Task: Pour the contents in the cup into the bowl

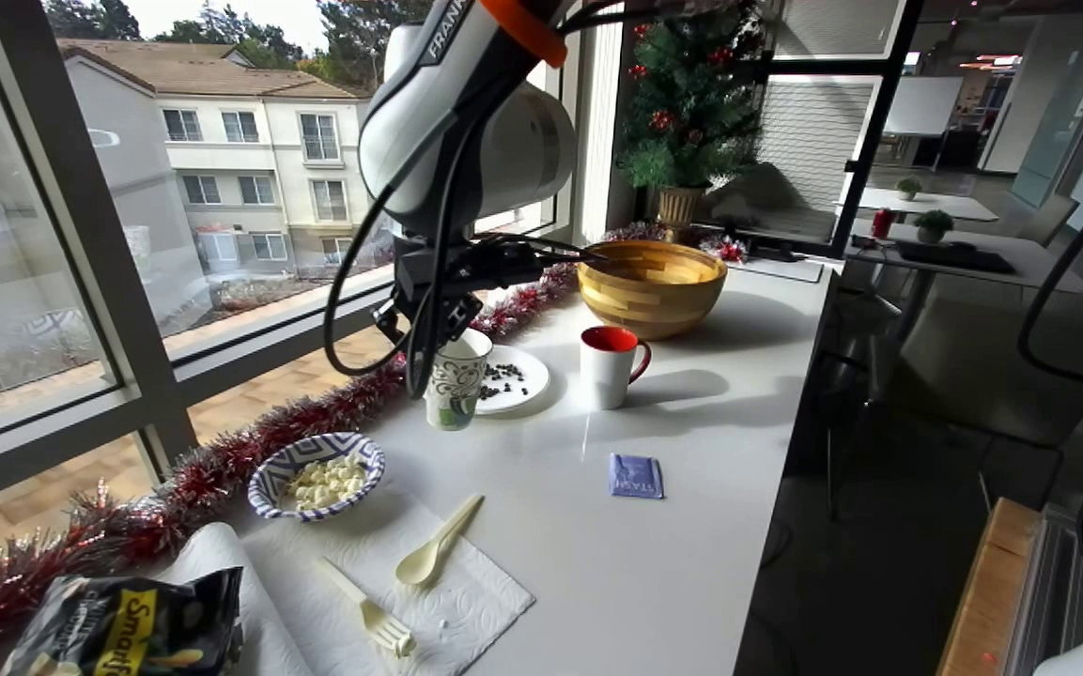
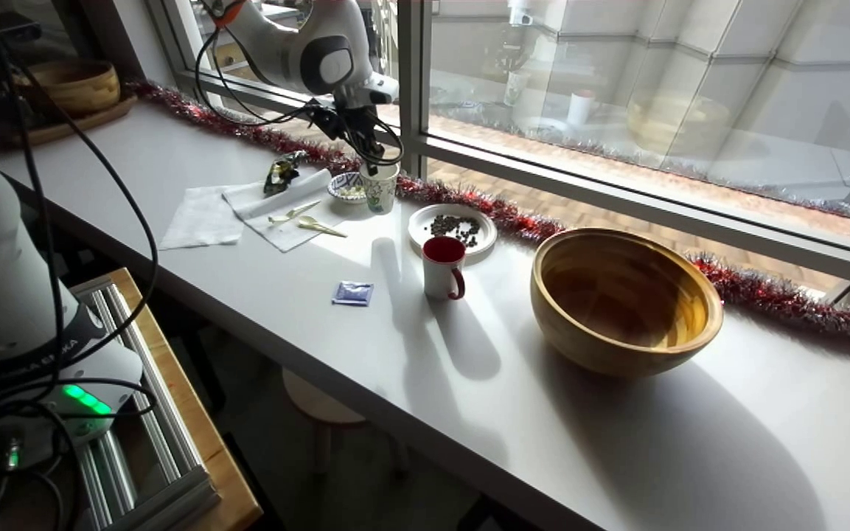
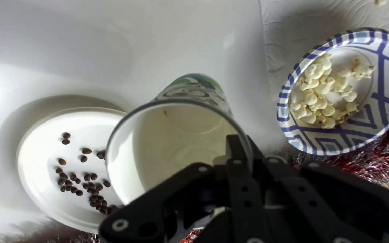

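The cup is a white paper cup with a grey-green swirl pattern, seen in both exterior views. My gripper is shut on its wall at the rim, one finger inside and one outside. The cup appears to hang just above the table, slightly tilted. Its inside shows only a small dark speck in the wrist view. The bowl, white with a blue pattern, stands beside the cup in both exterior views, apart from it. It holds popcorn; in the wrist view the bowl is at the right.
A white plate with dark beans lies beside the cup. A white mug with red inside, a large wooden bowl, a blue packet, a spoon and fork on a napkin stand around. Tinsel lines the window.
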Robot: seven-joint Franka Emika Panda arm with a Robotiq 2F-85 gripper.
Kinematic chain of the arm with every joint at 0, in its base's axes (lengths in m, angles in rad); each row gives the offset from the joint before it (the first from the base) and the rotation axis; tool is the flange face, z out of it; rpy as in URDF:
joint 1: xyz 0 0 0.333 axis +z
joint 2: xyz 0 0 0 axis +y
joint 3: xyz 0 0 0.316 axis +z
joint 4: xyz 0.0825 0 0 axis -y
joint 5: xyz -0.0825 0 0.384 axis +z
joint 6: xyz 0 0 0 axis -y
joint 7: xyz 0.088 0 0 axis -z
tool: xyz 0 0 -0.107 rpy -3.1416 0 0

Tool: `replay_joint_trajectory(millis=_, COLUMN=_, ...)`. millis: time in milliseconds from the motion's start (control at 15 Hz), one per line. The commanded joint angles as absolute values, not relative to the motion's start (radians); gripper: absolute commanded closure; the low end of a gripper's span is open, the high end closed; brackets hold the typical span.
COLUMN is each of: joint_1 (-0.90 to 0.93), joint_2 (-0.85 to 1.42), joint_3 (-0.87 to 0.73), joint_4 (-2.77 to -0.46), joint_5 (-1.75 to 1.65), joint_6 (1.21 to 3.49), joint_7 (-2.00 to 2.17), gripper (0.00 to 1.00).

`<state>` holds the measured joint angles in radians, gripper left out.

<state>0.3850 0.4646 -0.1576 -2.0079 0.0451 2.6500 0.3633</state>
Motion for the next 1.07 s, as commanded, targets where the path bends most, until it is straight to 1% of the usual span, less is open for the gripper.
replay_joint_trajectory(millis=0, joint_1=0.339, joint_2=0.554, joint_3=-0.109, joint_4=-1.877, joint_5=-0.028, joint_6=2.596, joint_7=0.379, gripper=0.99)
replay_joint_trajectory(millis=400, joint_1=0.333, joint_2=0.673, joint_3=-0.103, joint_4=-1.739, joint_5=-0.084, joint_6=2.560, joint_7=0.364, gripper=0.99)
replay_joint_trajectory(millis=1000, joint_1=0.321, joint_2=0.758, joint_3=-0.082, joint_4=-1.619, joint_5=-0.077, joint_6=2.536, joint_7=0.323, gripper=0.99)
